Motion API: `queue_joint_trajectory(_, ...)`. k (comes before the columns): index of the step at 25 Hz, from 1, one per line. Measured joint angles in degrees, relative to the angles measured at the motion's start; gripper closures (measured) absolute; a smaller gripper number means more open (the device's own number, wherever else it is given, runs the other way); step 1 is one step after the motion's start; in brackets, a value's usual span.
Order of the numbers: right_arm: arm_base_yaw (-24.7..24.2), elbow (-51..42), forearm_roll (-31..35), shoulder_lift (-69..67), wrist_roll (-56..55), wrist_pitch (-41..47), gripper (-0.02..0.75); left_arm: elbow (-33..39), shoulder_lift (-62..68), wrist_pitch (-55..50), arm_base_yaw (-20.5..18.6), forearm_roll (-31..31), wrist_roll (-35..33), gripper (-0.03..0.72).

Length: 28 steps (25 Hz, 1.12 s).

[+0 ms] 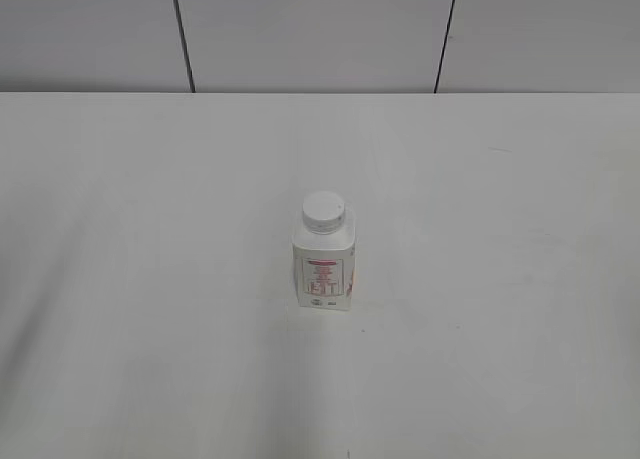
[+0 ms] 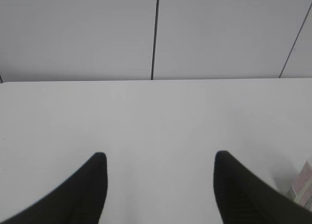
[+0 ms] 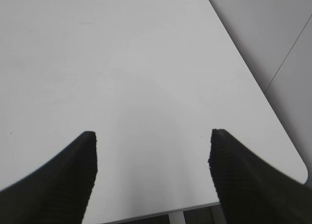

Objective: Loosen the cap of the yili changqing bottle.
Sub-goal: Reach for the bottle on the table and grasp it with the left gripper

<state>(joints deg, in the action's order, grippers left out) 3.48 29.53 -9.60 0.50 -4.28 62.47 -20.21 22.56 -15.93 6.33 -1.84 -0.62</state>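
bottle (image 1: 324,267) upright mid-counter (image 1: 150,279), cap (image 1: 324,210) on | left claw (image 2: 160,158) spread, holding nothing | right claw (image 3: 152,136) spread, holding nothing

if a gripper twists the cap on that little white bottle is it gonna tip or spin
The bottle stands upright and unheld on the smooth white table, taller than its base is wide, so a sideways push near the cap could probably tip it. Its plastic looks smooth, so it may well spin with the twist unless its body is held. It probably won't roll, being squarish.
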Motion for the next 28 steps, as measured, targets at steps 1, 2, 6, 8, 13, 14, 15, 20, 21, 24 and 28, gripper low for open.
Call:
queue_joint_trajectory(1, 0.0, 0.0, 0.0, 0.0, 0.0, 0.0, 0.173, 0.0, 1.2, 0.9, 0.0, 0.1, 0.0, 0.257)
queue_joint_trajectory(2, 0.0, 0.0, 0.0, 0.0, 0.0, 0.0, 0.173, 0.0, 2.5, 1.9, 0.0, 0.2, 0.0, 0.257)
queue_joint_trajectory(6, 0.0, 0.0, 0.0, 0.0, 0.0, 0.0, 0.173, 0.0, 6.4, 7.0, 0.0, 1.2, 0.0, 0.257)
queue_joint_trajectory(8, 0.0, 0.0, 0.0, 0.0, 0.0, 0.0, 0.173, 0.0, 8.2, 9.9, 0.0, 1.8, 0.0, 0.257)
queue_joint_trajectory(13, 0.0, 0.0, 0.0, 0.0, 0.0, 0.0, 0.173, 0.0, 13.3, 15.4, 0.0, 2.6, 0.0, 0.257)
queue_joint_trajectory(14, 0.0, 0.0, 0.0, 0.0, 0.0, 0.0, 0.173, 0.0, 14.5, 16.4, 0.0, 3.5, 0.0, 0.257)
queue_joint_trajectory(15, 0.0, 0.0, 0.0, 0.0, 0.0, 0.0, 0.173, 0.0, 15.8, 17.5, 0.0, 3.9, 0.0, 0.257)
queue_joint_trajectory(20, 0.0, 0.0, 0.0, 0.0, 0.0, 0.0, 0.173, 0.2, 21.5, 25.2, 0.0, 5.1, 0.0, 0.257)
queue_joint_trajectory(21, 0.0, 0.0, 0.0, 0.0, 0.0, 0.0, 0.173, 0.3, 22.6, 26.6, 0.0, 5.1, 0.0, 0.257)
queue_joint_trajectory(24, 0.0, 0.0, 0.0, 0.0, 0.0, 0.0, 0.173, 0.4, 27.1, 31.0, 0.0, 5.1, 0.0, 0.257)
queue_joint_trajectory(28, 0.0, 0.0, 0.0, 0.0, 0.0, 0.0, 0.173, 0.4, 30.1, 35.8, 0.0, 5.2, 0.0, 0.257)
